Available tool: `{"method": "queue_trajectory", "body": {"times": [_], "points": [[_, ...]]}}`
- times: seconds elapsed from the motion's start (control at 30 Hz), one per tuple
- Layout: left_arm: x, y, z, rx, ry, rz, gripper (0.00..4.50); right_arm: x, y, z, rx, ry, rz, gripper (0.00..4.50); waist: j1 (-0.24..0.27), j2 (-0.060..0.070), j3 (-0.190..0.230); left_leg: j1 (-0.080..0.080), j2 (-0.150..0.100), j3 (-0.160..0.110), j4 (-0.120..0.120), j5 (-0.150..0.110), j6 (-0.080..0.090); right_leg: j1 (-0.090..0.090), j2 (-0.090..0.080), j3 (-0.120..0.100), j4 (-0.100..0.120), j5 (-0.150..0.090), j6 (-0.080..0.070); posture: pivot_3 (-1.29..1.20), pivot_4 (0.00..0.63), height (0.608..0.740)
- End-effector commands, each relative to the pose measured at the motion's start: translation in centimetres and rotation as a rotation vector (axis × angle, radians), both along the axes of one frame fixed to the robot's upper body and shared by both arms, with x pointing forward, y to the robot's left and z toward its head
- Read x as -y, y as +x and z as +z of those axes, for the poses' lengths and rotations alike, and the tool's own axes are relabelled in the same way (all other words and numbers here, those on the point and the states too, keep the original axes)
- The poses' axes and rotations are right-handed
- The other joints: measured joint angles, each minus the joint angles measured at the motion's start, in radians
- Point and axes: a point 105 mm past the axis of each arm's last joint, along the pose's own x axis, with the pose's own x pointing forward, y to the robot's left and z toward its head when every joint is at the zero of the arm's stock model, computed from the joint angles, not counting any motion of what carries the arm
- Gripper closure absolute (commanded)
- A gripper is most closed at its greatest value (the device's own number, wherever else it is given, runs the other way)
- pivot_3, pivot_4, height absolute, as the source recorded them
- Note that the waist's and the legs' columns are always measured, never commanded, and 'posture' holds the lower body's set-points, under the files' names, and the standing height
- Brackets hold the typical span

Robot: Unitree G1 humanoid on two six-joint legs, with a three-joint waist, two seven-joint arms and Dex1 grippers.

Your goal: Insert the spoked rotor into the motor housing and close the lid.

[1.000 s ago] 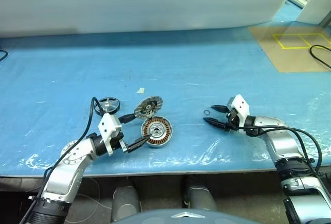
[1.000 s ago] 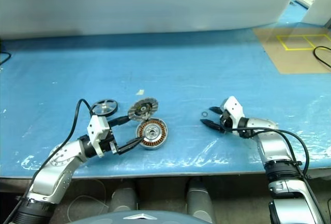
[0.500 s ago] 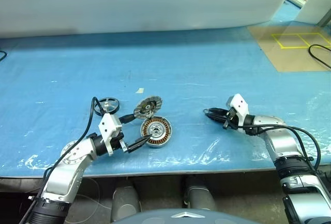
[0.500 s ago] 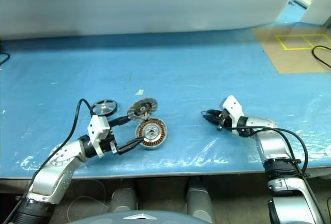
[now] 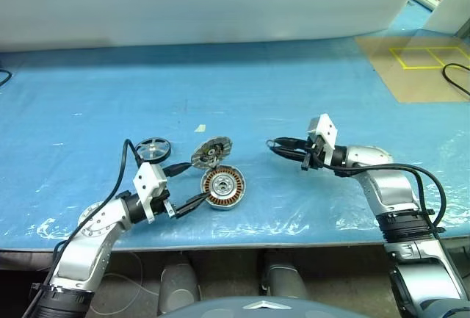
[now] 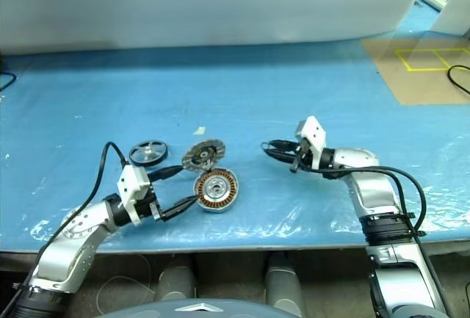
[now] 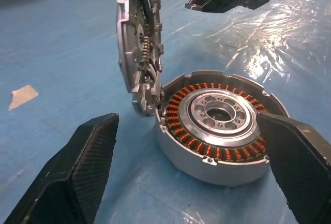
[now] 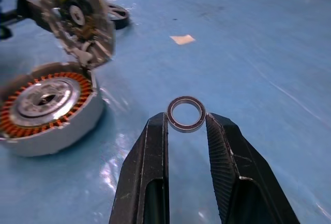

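The right end effector [image 8: 185,131] pinches a small ring [image 8: 185,114] by its edges above the desk [image 5: 242,90] and could flick it loose, while the left end effector [image 7: 191,162] stands wide apart, flanking the motor housing [image 7: 217,123] beneath its raised lid [image 7: 138,43].

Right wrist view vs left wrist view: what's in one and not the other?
Right wrist view alone: a small metal ring pinched between the right gripper fingertips, plus the spoked rotor lying on the blue table cover. Left wrist view alone: both left gripper fingertips, open, flanking the motor housing. Both: housing, its raised lid, a scrap of tape.
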Motion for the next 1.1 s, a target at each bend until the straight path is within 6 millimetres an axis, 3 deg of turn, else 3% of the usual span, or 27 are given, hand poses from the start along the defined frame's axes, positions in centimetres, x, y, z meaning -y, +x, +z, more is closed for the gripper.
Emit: {"method": "queue_trajectory", "body": {"times": [0.03, 0.23, 0.37, 0.67, 1.1], "points": [[-0.4, 0.1, 0.9, 0.042, -0.008, 0.013, 0.0, -2.2, -1.5, 1.9, 0.041, -0.012, 0.138, 3.84, 0.0, 0.0, 0.0, 0.0, 0.0, 0.0, 0.0, 0.0, 0.0, 0.0, 0.0, 0.0, 0.0, 0.0, 0.0, 0.0, 0.15, 0.74], [-1.2, -0.2, 0.6, 0.039, 0.002, 0.035, 0.0, -4.5, -3.1, 1.8, 0.025, -0.088, 0.276, 3.84, -0.002, 0.0, 0.0, 0.001, 0.0, 0.0, -0.001, 0.0, 0.0, 0.0, 0.0, 0.0, 0.0, 0.0, 0.0, 0.0, 0.15, 0.74], [-1.5, -0.4, 0.5, 0.034, 0.005, 0.041, 0.0, -5.4, -2.8, 0.6, 0.05, -0.227, 0.327, 3.84, -0.001, 0.0, 0.0, 0.001, 0.0, 0.0, -0.001, 0.0, 0.0, 0.0, 0.0, 0.0, 0.0, 0.0, 0.0, 0.0, 0.15, 0.74], [-1.8, -1.0, 0.3, 0.025, 0.006, 0.059, 0.0, -8.1, -2.5, 0.2, 0.077, -0.272, 0.43, 3.84, -0.003, 0.0, 0.0, 0.0, 0.0, 0.0, -0.001, 0.0, 0.0, -0.001, 0.0, 0.0, 0.0, 0.0, 0.0, 0.0, 0.15, 0.74], [-1.7, -1.0, 0.4, 0.028, 0.011, 0.072, 0.0, -9.4, -2.9, -0.9, 0.096, -0.317, 0.507, 3.84, -0.003, 0.0, 0.0, 0.0, 0.0, 0.0, 0.0, 0.0, 0.0, -0.001, 0.0, 0.0, 0.001, 0.0, 0.0, 0.0, 0.15, 0.74]]}}
